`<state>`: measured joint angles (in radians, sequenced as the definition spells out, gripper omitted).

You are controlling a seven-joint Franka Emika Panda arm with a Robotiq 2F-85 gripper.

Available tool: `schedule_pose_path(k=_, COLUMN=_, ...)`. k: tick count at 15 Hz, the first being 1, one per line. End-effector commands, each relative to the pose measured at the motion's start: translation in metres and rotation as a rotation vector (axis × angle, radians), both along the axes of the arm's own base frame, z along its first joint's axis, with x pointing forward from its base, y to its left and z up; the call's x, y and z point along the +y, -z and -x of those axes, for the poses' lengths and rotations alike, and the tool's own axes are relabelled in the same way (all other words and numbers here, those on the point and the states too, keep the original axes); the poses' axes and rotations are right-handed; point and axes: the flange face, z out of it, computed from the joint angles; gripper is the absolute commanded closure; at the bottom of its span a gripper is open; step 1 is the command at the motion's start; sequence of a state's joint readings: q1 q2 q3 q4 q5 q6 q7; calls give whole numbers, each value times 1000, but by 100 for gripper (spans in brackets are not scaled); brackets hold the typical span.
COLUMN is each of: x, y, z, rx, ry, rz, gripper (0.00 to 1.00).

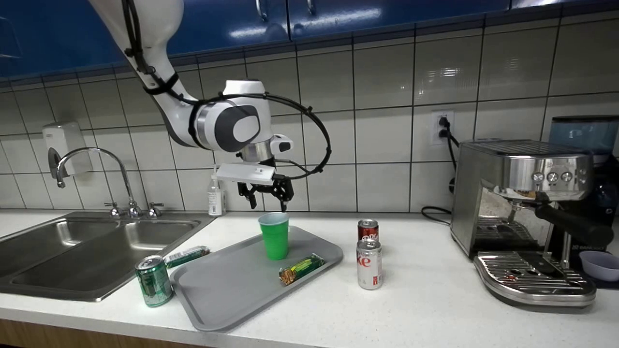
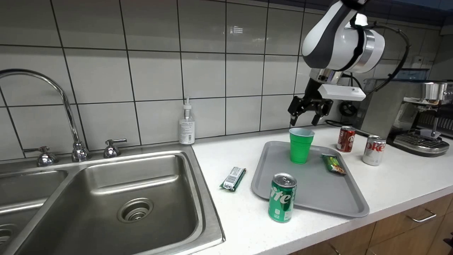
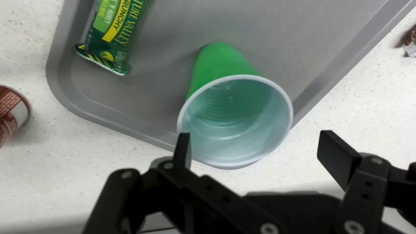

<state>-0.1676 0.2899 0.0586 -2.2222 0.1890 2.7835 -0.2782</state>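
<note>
My gripper (image 1: 268, 207) hangs open above a green cup (image 1: 276, 244), nothing between its fingers. The cup stands upright on a grey tray (image 1: 227, 290). In the wrist view, the cup (image 3: 217, 61) shows its pale inside and rim, and the left fingertip (image 3: 182, 146) overlaps the rim in the picture. The right fingertip (image 3: 338, 156) lies off to the cup's side, over the white counter. From an exterior view, a gap shows between the gripper (image 2: 304, 123) and the cup (image 2: 300, 150) below. On the same tray lies a green wrapped granola bar (image 3: 113, 35).
Beside the tray are a Sprite can (image 2: 282, 198) and another wrapped bar (image 2: 233, 178). A red can (image 2: 345, 139) and a silver Coke can (image 2: 374, 150) stand past its far side. There are also a sink (image 2: 106, 198), a soap bottle (image 2: 187, 127) and an espresso machine (image 1: 522, 193).
</note>
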Motion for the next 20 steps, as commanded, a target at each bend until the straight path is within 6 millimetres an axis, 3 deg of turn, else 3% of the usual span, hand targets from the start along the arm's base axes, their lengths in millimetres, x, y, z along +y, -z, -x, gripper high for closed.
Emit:
schedule_pose_path(k=1, x=23, y=-11, z=13, rx=-18, ry=-19, rz=-4, gripper=0)
schedule_pose_path(k=12, x=85, y=-17, z=23, rx=-8, ry=-78, rz=-5, gripper=0)
schedule_pose_path(k=20, x=126, y=-22, z=50, rx=11, ry=-115, rz=22, gripper=0)
